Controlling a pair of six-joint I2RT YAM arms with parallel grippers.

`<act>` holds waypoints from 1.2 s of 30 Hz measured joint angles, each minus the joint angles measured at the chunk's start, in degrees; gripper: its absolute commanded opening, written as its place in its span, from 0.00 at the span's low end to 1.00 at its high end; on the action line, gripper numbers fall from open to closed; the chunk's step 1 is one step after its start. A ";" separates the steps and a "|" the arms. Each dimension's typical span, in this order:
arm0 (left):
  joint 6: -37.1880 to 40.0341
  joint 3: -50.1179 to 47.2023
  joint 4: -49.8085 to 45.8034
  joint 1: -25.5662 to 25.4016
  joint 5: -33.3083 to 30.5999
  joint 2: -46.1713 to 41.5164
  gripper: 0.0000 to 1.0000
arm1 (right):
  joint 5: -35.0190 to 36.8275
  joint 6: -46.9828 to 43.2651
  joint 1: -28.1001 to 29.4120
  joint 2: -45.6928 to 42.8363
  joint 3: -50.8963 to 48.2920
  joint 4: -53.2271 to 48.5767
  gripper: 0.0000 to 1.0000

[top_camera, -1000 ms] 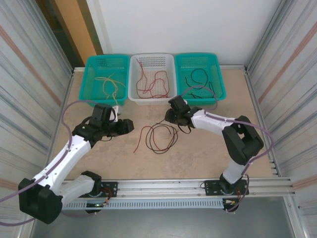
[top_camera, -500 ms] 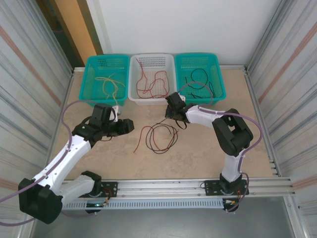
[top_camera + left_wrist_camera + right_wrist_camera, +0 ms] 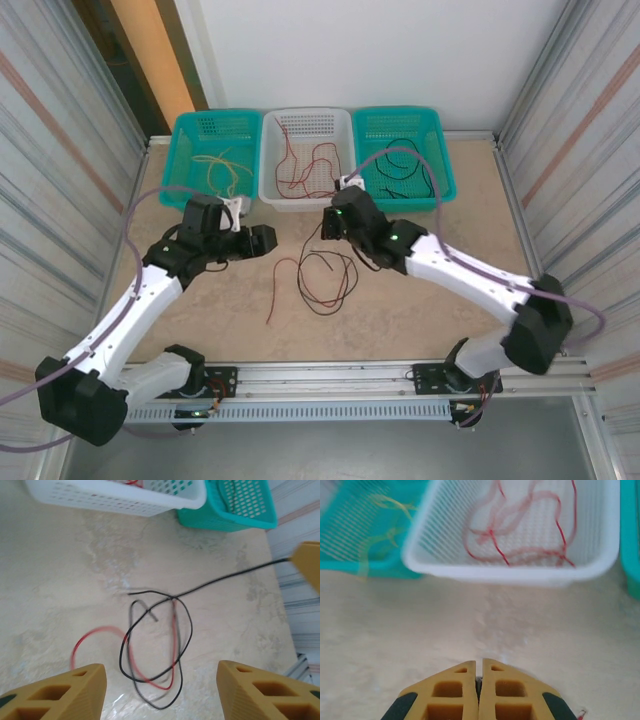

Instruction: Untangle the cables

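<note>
I'm working in a robotics lab cell: corrugated metal panels point(image 3: 50, 180) enclose a beige tabletop point(image 3: 400, 310), with an aluminium mounting rail point(image 3: 330, 375) in front and plastic sorting baskets point(image 3: 300, 203) behind.

Overhead from behind; wrists low over tabletop point(image 3: 230, 300), both facing white basket point(image 3: 510, 575); cables point(image 3: 172, 598) shared by overhead and left.

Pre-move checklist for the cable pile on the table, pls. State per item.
1. Right claw shut on black cable: ok, the strand runs taut up to it.
2. Left claw open, nothing between its fingers: ok.
3. Black cable free of red cable: not ok, their loops overlap on the table.
4. Pile under the left claw: ok, loops lie just ahead of its fingers.
5. Right grip firm enough to pull: cannot tell.
</note>
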 measured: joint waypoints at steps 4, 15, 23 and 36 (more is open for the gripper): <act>1.01 2.12 2.64 -0.96 2.82 2.27 0.64 | -2.32 -1.92 0.11 -6.12 1.27 0.13 0.00; 4.48 6.03 9.35 -8.85 8.04 6.08 0.66 | -9.64 -2.89 -0.28 -15.19 2.62 0.24 0.00; 8.04 7.78 9.14 -13.44 6.84 8.15 0.34 | -13.09 -2.71 -2.16 -17.94 2.78 0.37 0.00; 7.52 14.19 6.99 -13.55 5.64 7.06 0.00 | -12.48 -1.07 -4.48 -24.39 -0.42 -1.31 0.66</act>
